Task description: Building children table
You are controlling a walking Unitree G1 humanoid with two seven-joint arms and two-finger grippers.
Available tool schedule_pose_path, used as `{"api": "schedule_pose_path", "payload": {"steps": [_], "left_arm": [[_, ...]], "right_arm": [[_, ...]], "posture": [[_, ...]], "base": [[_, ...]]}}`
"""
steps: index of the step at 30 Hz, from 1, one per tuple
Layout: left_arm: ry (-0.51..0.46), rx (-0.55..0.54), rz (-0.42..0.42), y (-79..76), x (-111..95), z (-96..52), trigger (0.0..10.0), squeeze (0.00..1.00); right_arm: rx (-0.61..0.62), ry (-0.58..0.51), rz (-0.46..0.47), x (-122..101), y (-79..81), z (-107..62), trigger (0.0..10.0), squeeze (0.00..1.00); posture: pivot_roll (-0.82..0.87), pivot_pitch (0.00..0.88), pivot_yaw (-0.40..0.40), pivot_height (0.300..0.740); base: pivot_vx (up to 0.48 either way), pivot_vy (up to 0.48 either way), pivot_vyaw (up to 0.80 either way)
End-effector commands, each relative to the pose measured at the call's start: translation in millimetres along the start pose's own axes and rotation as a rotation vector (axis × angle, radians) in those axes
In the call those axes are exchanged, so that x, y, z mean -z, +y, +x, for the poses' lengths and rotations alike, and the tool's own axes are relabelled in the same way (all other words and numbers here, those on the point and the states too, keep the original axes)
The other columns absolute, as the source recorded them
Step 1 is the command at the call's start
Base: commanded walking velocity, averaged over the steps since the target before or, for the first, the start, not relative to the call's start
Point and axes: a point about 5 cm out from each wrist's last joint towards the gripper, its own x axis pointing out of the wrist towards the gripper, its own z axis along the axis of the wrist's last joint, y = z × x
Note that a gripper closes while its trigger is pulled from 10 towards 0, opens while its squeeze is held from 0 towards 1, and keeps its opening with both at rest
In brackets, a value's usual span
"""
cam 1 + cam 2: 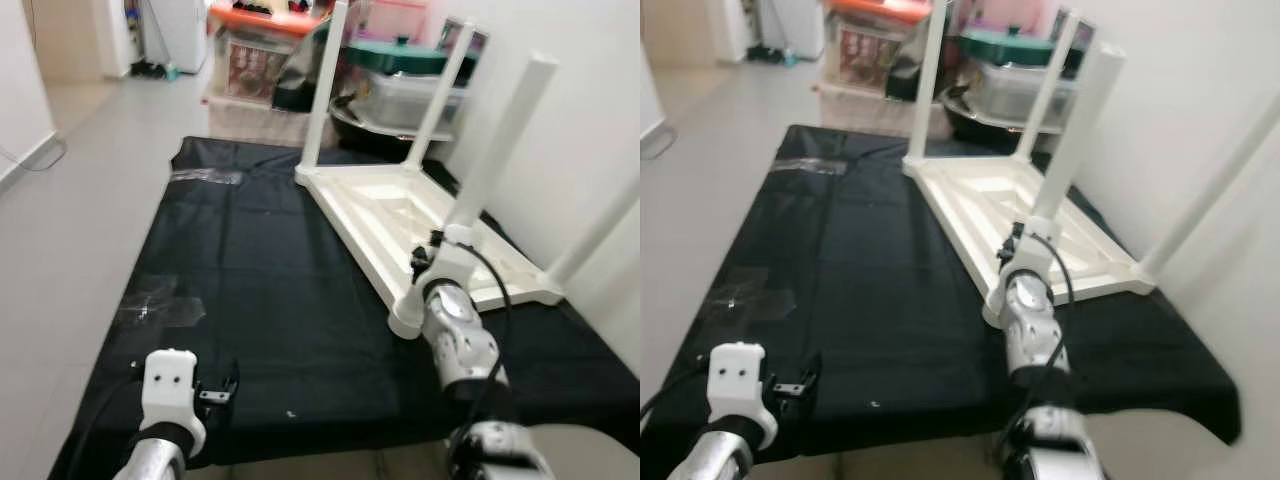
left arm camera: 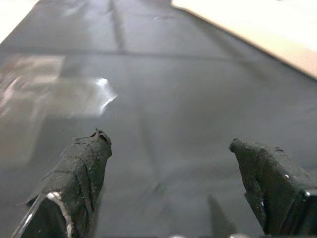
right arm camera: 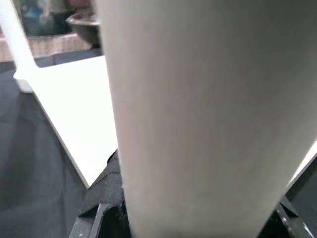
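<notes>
A white children's table [image 1: 380, 215] lies upside down on a black cloth [image 1: 250, 280], with its legs pointing up. The near leg [image 1: 505, 140] rises from the table's near corner. My right gripper [image 1: 440, 255] is shut on this leg low down, and the leg [image 3: 198, 114] stands close up between the black fingers [image 3: 99, 198] in the right wrist view. My left gripper [image 1: 222, 388] is down at the cloth's near left part. It is open, and there is nothing between its fingers [image 2: 84, 163].
Two more legs [image 1: 325, 85] stand at the far side and one [image 1: 600, 230] leans by the white wall on the right. Storage boxes and a bowl [image 1: 400, 90] crowd the back. Clear plastic wrap [image 1: 160, 305] lies on the cloth. Grey floor [image 1: 80, 170] runs along the left.
</notes>
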Motion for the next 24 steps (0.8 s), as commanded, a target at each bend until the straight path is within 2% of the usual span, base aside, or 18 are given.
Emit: {"api": "schedule_pose_path", "payload": {"steps": [1,2,3,6,7,8,9,10,11,13,14,16,18,19,20,21,22,24], "left_arm": [[0.002,0.017,-0.009,-5.1,-1.1,0.6,10.0,0.0],[0.002,0.014,-0.008,-4.6,-1.6,0.9,10.0,0.0],[0.008,0.015,-0.013,-4.9,-0.2,1.2,10.0,0.0],[0.012,0.017,-0.016,-5.4,1.0,1.3,10.0,0.0],[0.014,0.02,-0.017,-5.8,1.8,1.6,10.0,0.0],[0.014,0.02,-0.017,-5.8,1.8,1.6,10.0,0.0],[0.012,0.021,-0.018,-5.5,1.9,2.1,10.0,0.0],[0.012,0.021,-0.018,-5.5,1.9,2.1,10.0,0.0],[0.011,0.018,-0.016,-4.1,2.0,1.7,10.0,0.0],[0.009,0.014,-0.016,-2.3,2.2,0.9,10.0,0.0],[0.009,0.014,-0.016,-2.3,2.2,0.9,10.0,0.0],[0.007,0.018,-0.017,-3.4,2.0,2.5,10.0,0.0],[0.007,0.019,-0.017,-4.0,1.8,3.4,10.0,0.0],[0.003,0.023,-0.016,-4.9,0.8,4.4,10.0,0.0],[0.003,0.023,-0.016,-4.9,0.8,4.4,10.0,0.0],[0.003,0.024,-0.016,-5.3,0.7,5.1,10.0,0.0],[0.003,0.024,-0.016,-5.3,0.7,5.1,10.0,0.0],[-0.001,0.028,-0.021,-6.6,0.4,6.5,10.0,0.0]], "right_arm": [[0.038,0.135,-0.057,22.3,-8.7,-1.9,0.0,0.0],[0.012,0.125,-0.059,20.2,-6.2,-9.4,9.3,0.0],[-0.039,0.097,-0.06,11.5,-0.4,-11.5,10.0,0.0],[-0.073,0.079,-0.061,5.6,3.8,-11.3,10.0,0.0],[-0.119,0.031,-0.058,-3.7,8.8,-10.7,10.0,0.44],[-0.119,0.031,-0.058,-3.7,8.8,-10.7,10.0,0.44],[-0.161,0.001,-0.047,-14.3,12.1,-9.4,10.0,1.0],[-0.161,0.001,-0.047,-14.3,12.1,-9.4,10.0,1.0],[-0.175,-0.026,-0.045,-25.2,11.1,-8.7,10.0,0.0],[-0.234,-0.077,-0.015,-43.2,8.4,-6.2,10.0,0.0],[-0.234,-0.077,-0.015,-43.2,8.4,-6.2,10.0,0.0],[-0.437,-0.158,0.037,-56.0,5.8,0.8,10.0,0.0],[-0.501,-0.177,0.046,-59.1,3.5,1.0,10.0,0.0],[-0.625,-0.197,0.051,-61.3,3.4,0.0,10.0,0.0],[-0.625,-0.197,0.051,-61.3,3.4,0.0,10.0,0.0],[-0.762,-0.178,0.038,-56.9,4.0,-2.2,10.0,0.0],[-0.762,-0.178,0.038,-56.9,4.0,-2.2,10.0,0.0],[-1.025,-0.086,-0.031,-33.2,13.5,-7.3,10.0,0.0]], "posture": [[0.16,0.0,-0.124,0.74],[0.16,0.0,-0.124,0.74],[0.14,0.0,-0.109,0.74],[0.14,0.0,-0.109,0.74],[0.13,0.0,-0.116,0.74],[0.13,0.0,-0.116,0.74],[0.14,0.0,-0.128,0.74],[0.14,0.0,-0.128,0.74],[0.14,0.0,-0.128,0.74],[0.14,0.0,-0.129,0.74],[0.14,0.0,-0.129,0.74],[0.14,0.0,-0.123,0.74],[0.14,0.0,-0.123,0.74],[0.15,0.0,-0.122,0.74],[0.15,0.0,-0.122,0.74],[0.15,0.0,-0.122,0.74],[0.15,0.0,-0.122,0.74],[0.15,0.0,-0.135,0.74]], "base": [[0.0,0.0,0.0],[0.0,0.0,0.0],[0.0,0.0,0.0],[0.0,0.0,0.0],[0.0,0.0,0.0],[0.0,0.0,0.0],[0.0,0.0,0.0],[0.0,0.0,0.0],[0.0,0.0,0.0],[0.0,0.0,0.0],[0.0,0.0,0.0],[0.0,0.0,0.0],[0.0,0.0,0.0],[0.0,0.0,0.0],[0.0,0.0,0.0],[0.0,0.0,0.0],[0.0,0.0,0.0],[0.0,0.0,0.0]]}}
